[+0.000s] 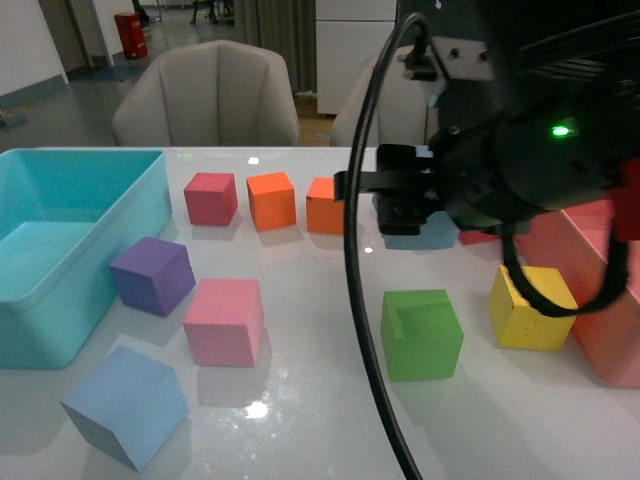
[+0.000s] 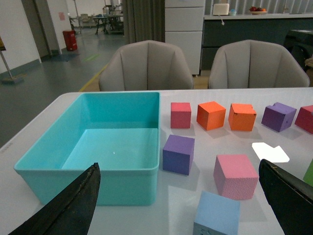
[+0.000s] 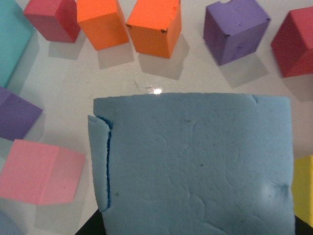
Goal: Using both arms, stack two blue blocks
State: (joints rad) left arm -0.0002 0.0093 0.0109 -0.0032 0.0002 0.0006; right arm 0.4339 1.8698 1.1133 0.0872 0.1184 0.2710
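Blue block one (image 3: 195, 161) clamped in right gripper (image 1: 408, 205) | blue block two (image 1: 125, 405) on surface (image 1: 310, 300), just ahead of wide-open left gripper (image 2: 178, 165), well apart from right.

block (image 3: 195, 166): sky blue | bin (image 1: 40, 330): turquoise | cube (image 1: 421, 333): green | arm (image 1: 540, 150): black | light (image 1: 560, 130): green

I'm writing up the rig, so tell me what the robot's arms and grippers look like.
The right arm is bulky and matte black, with a small green light, a red boxy part at the picture's edge and a thick black cable looping past it. Of the left, only two black tapering fingers show. No markings are visible.
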